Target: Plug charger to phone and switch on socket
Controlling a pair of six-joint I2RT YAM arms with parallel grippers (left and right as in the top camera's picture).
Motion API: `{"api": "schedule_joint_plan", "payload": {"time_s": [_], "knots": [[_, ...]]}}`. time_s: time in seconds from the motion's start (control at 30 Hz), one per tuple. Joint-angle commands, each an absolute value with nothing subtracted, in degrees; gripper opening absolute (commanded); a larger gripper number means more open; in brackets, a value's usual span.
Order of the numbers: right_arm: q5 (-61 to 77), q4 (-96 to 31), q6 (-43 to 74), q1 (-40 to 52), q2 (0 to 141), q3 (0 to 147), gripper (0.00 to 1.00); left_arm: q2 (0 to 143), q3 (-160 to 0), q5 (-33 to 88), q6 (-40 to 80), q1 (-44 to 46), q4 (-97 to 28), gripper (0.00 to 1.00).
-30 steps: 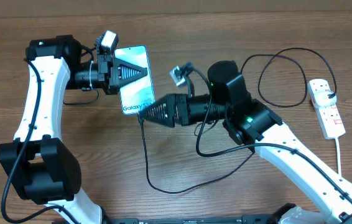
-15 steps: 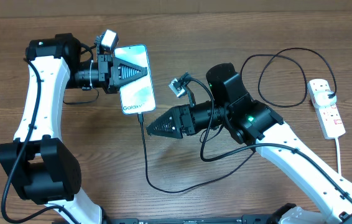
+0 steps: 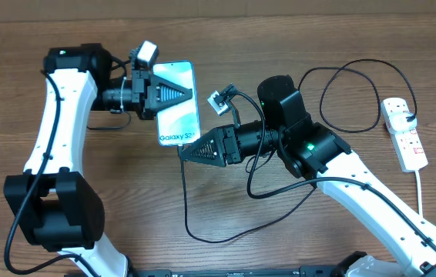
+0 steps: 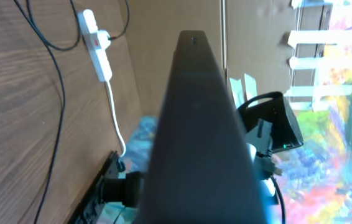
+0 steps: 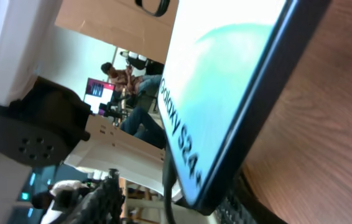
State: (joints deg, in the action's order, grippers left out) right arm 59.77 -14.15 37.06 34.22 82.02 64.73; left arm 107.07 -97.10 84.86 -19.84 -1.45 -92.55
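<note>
Lower centre of the overhead view, the charger (image 3: 185,200) climbs in a slack loop toward the right gripper (image 3: 186,151). Its jaws stand apart around the bottom end of the phone (image 3: 181,115) and are clamped on nothing that shows. The right wrist view has the cable leaving that end, but I cannot tell whether the connector is fully seated. If the jaws shut off-centre, they could lever the tip sideways or drag it out.

Above, upper left of centre, the left gripper (image 3: 187,92) is clamped on the phone, which sits tilted in it — a push from below might twist it in that hold.

At the far right, the socket (image 3: 407,138) lies well apart — the cable coils beside the right arm and could snag on any reach toward it.
</note>
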Motion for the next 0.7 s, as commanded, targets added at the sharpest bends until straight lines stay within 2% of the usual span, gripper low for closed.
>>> {"api": "schedule_joint_plan", "payload": {"time_s": [0.0, 0.3, 0.37, 0.5, 0.67], "knots": [[60.1, -13.8, 37.7, 34.2, 81.4, 65.9, 0.46, 106.8, -97.3, 88.2, -20.5, -1.0, -92.6, 0.04], [59.0, -13.8, 37.7, 36.1, 81.4, 65.9, 0.46, 106.8, -97.3, 88.6, -20.5, -1.0, -92.5, 0.04], [59.0, -13.8, 37.7, 36.2, 81.4, 65.9, 0.4, 106.8, -97.3, 88.6, -20.5, -1.0, -92.5, 0.04], [59.0, -13.8, 37.7, 36.2, 81.4, 65.9, 0.21, 106.8, -97.3, 88.5, -20.6, -1.0, -92.5, 0.04], [58.5, -13.7, 37.7, 36.2, 81.4, 65.9, 0.18, 106.8, -97.3, 88.5, -20.5, -1.0, -92.5, 0.04]]}}
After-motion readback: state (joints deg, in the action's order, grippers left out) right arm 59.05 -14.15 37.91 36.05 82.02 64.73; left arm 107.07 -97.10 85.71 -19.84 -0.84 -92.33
